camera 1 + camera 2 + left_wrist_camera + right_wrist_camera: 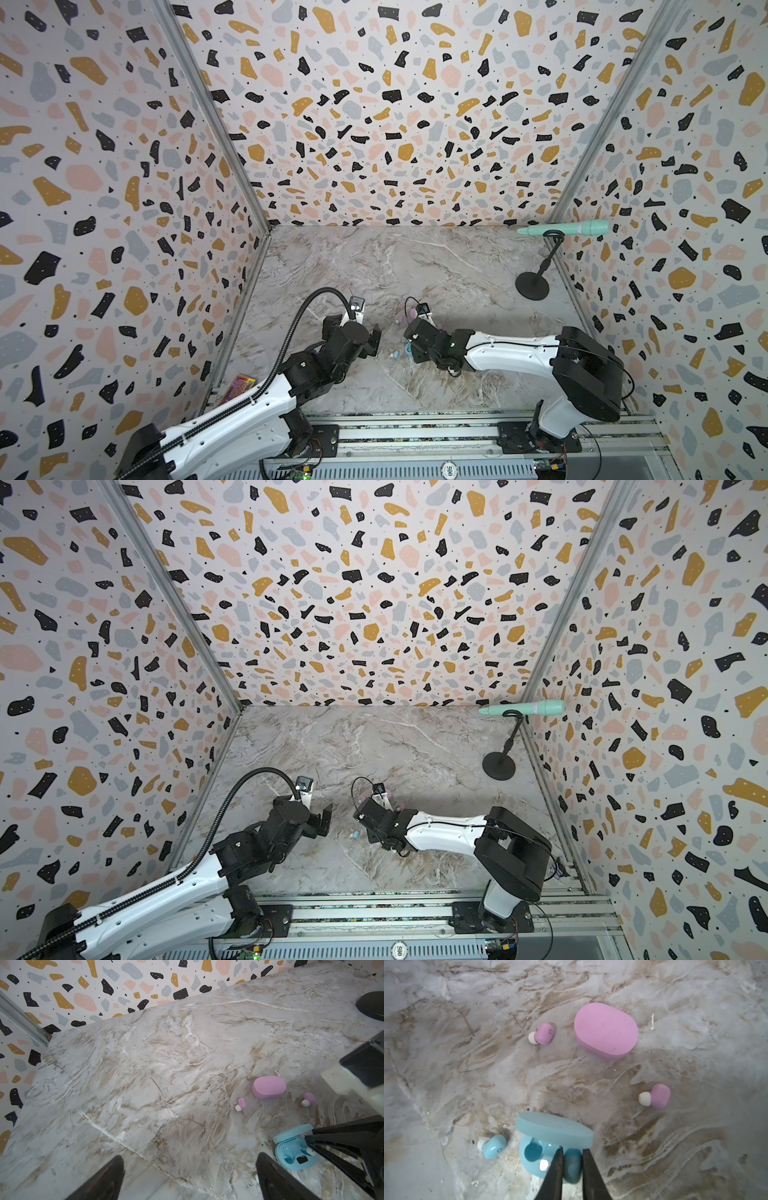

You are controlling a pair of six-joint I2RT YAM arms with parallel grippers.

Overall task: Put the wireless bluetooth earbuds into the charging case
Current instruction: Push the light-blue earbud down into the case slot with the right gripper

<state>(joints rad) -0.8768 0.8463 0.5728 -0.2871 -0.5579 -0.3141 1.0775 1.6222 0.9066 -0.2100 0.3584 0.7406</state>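
Now pinching a blue earbud [572, 1167] in the right tool [572, 1150], clamping its sides, right at one side of the open blue case [527, 1167]; not showing whether seated or just above. Showing the lid [554, 1130] tipping up behind and a socket [532, 1151] beside it sitting empty. Leaving a second blue earbud [493, 1147] lying on the tabletop [446, 1064] just beside that case. Farther off, showing a closed pink case [606, 1030] resting flat, a pink earbud [544, 1033] lying near one end and another pink earbud [659, 1096] lying apart on the other side. Holding the left tool [190, 1156] wide open, gripping nothing, hovering over the tabletop near the blue case.
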